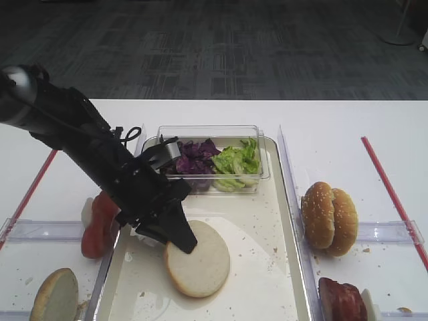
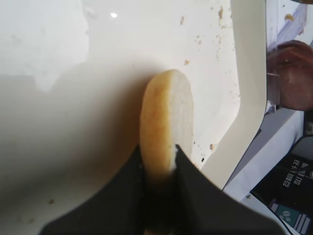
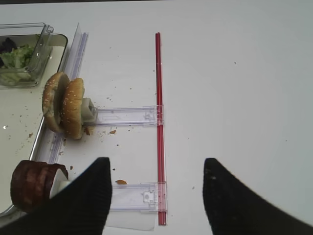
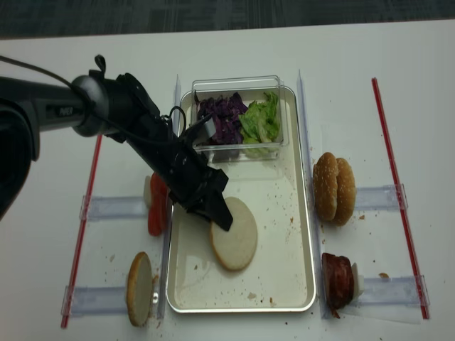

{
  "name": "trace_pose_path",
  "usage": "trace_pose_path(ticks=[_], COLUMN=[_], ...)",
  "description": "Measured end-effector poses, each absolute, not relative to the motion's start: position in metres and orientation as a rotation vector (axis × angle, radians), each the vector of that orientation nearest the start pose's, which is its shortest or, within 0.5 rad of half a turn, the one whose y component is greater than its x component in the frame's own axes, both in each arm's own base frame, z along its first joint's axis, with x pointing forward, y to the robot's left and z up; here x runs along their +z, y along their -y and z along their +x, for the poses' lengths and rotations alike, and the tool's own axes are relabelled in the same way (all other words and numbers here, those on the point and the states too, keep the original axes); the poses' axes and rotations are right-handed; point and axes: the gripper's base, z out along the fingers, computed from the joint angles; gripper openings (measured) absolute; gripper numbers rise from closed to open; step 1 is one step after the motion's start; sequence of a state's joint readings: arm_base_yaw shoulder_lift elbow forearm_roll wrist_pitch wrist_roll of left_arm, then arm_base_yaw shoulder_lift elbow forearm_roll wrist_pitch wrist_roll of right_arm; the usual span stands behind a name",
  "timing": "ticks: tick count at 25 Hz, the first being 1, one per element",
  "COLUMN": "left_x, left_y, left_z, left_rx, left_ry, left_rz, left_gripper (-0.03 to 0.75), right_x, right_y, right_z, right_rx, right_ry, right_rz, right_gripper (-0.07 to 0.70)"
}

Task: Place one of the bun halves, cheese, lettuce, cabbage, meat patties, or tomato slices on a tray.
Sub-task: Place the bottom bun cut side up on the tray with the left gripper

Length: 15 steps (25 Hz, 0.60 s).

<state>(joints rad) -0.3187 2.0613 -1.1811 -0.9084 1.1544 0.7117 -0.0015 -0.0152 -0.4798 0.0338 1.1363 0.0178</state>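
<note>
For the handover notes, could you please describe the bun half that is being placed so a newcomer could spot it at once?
Look at the large metal-rimmed tray in the middle of the table. On its cream floor, below the clear box of leaves, lies the bun half, pinched at its edge by the left gripper. Unlike the seeded buns outside, it is flat, pale and seedless.

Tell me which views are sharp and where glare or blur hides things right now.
Left wrist view: left gripper dark and blurred, shut on the bun half; a glare spot on the tray floor. Right wrist view: right gripper open, silhouetted and soft. Both high views are sharp and evenly lit, with soft shadow under the bun.
</note>
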Motion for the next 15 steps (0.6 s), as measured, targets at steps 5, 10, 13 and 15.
trace_pose_path(ticks=[5, 10, 13, 15], left_x=[0.1284, 0.1283, 0.1282, 0.1283], left_y=[0.1717, 0.1717, 0.1717, 0.1718], left_z=[0.3110, 0.3111, 0.3113, 0.3113], left_rx=[-1.289, -1.287, -1.285, -1.287], left_ry=[-2.971, -2.966, -2.966, -2.965], left_rz=[0.723, 0.729, 0.728, 0.726], left_gripper=[0.065, 0.065, 0.077, 0.106], right_x=[0.2657, 0.2657, 0.2657, 0.2657], right_y=[-0.0028, -0.0028, -0.0028, -0.0028], right_z=[-0.0083, -0.0083, -0.0083, -0.0083], right_rx=[0.051, 0.052, 0.052, 0.052], right_ry=[-2.125, -2.125, -2.125, -2.125], right_rz=[0.017, 0.019, 0.019, 0.019], right_gripper=[0.445, 0.445, 0.445, 0.445])
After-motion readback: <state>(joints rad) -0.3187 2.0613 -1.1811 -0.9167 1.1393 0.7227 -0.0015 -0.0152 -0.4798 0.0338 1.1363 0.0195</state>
